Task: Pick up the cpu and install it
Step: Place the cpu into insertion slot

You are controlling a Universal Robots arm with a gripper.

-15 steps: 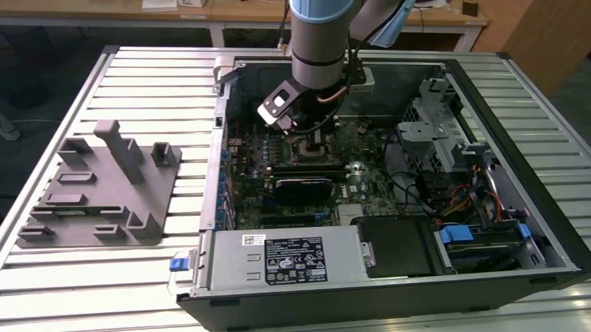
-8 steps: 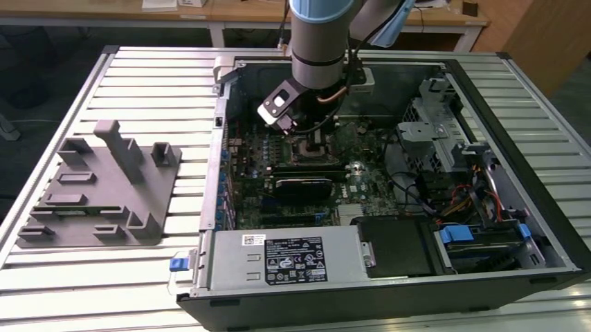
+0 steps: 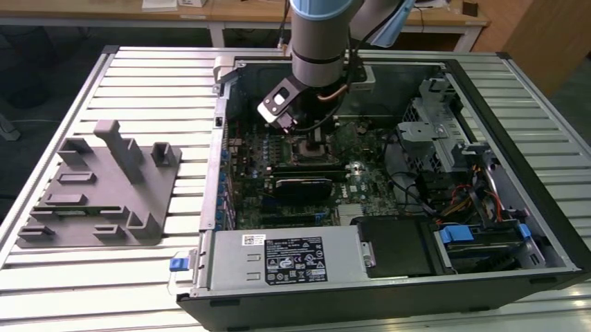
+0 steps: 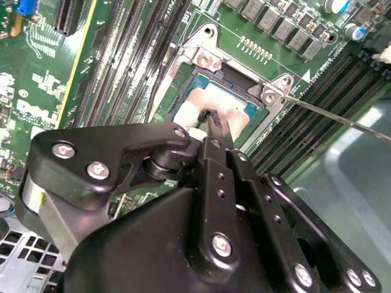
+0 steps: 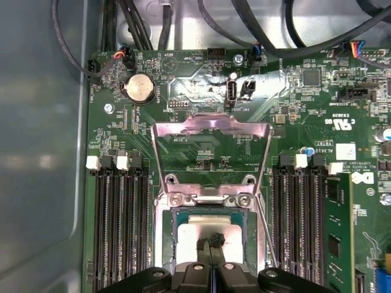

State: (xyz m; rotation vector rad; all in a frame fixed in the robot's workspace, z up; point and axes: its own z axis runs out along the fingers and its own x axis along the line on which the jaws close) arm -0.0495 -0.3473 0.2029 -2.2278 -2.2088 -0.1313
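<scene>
The cpu (image 5: pixel 189 235) (image 4: pixel 235 108), a flat silvery square with a pale greenish rim, lies in the motherboard socket (image 5: pixel 164 244) (image 4: pixel 201 58). The socket's metal load plate (image 5: pixel 211 131) is swung up and open, and its thin lever (image 4: pixel 333 114) sticks out to the side. My gripper (image 5: pixel 211 243) (image 4: pixel 211 119) is directly over the chip, with its black fingers closed together and their tips at the middle of the chip's metal top. They do not reach the chip's edges. In the exterior view the gripper (image 3: pixel 308 135) hangs low inside the open computer case, over the socket area.
Memory slots (image 5: pixel 119 226) (image 5: pixel 299 226) run along both sides of the socket. A coin battery (image 5: pixel 139 89) and cables lie beyond it. The case wall (image 3: pixel 221 124), drive cage (image 3: pixel 443 138) and power supply (image 3: pixel 286 259) ring the board. A grey fixture (image 3: pixel 102 187) sits on the slatted table at the exterior view's left.
</scene>
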